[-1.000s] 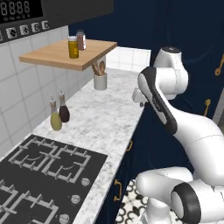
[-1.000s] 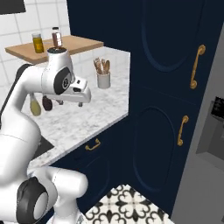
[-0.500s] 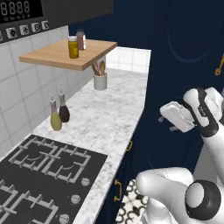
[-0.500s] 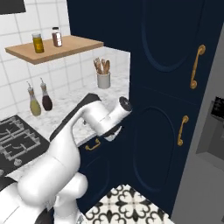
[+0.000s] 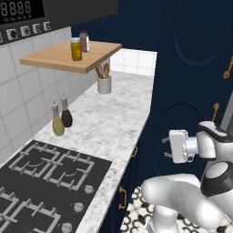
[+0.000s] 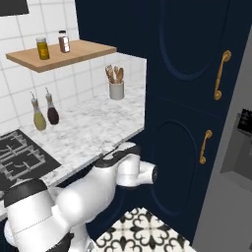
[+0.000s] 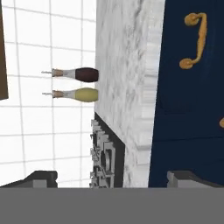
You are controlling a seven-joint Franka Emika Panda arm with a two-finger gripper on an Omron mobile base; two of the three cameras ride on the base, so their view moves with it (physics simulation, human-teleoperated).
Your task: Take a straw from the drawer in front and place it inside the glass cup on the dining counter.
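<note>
The arm is swinging lower, off the marble worktop (image 5: 113, 118), its gripper (image 7: 111, 177) now facing a navy drawer front (image 7: 188, 109) with fingertips (image 7: 41, 178) spread wide, holding nothing.

1. A marble worktop (image 5: 113, 118) ran along the tiled wall, with a black gas hob (image 5: 45, 182) set into its near end.
2. Two small bottles, one yellow-green (image 5: 58, 124) and one dark (image 5: 66, 115), stood side by side near the wall.
3. A white utensil pot (image 5: 104, 83) held wooden tools beneath a wooden shelf (image 5: 68, 57).
4. Two jars (image 5: 76, 48) sat on that shelf.
5. Navy cabinet doors (image 6: 197, 98) carried brass handles (image 6: 221, 74).
</note>
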